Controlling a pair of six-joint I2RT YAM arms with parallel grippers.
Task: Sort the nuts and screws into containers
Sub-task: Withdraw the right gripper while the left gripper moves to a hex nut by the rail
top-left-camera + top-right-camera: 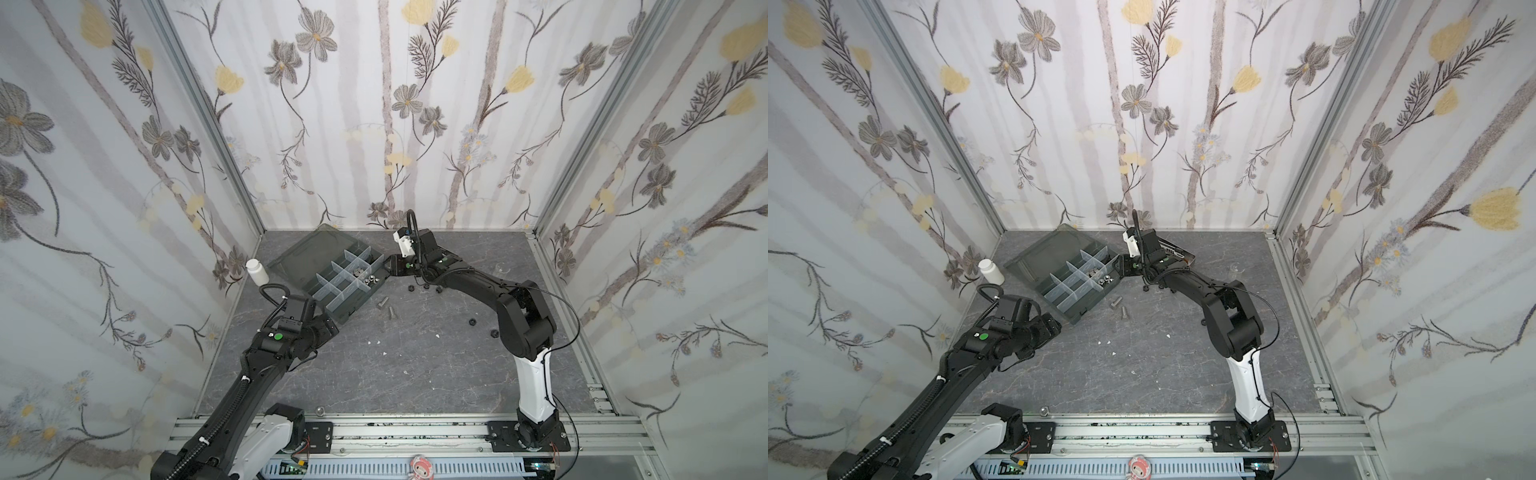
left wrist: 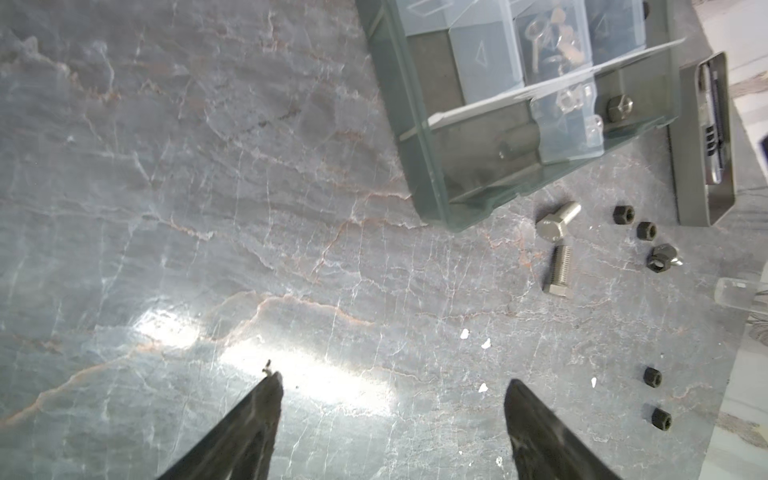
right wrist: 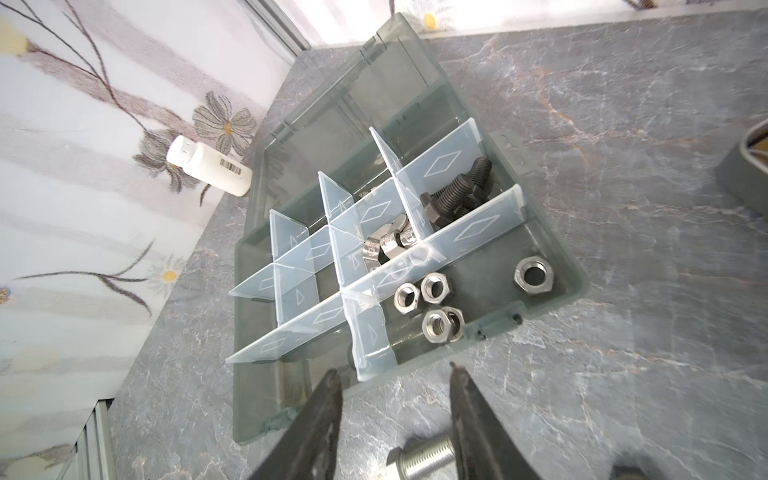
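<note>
The left arm [image 1: 232,399] reached forward from the near-left corner, its black forearm slanted up and inward and its wrist bent down. The left gripper [image 2: 391,380] hung low with its two dark fingers spread wide apart and nothing between the tips. The right arm [image 1: 534,374] rose on its white lower link, folded at a black elbow and stretched leftward toward the back middle. The right gripper [image 3: 392,370] pointed left and down, its jaws partly apart.
</note>
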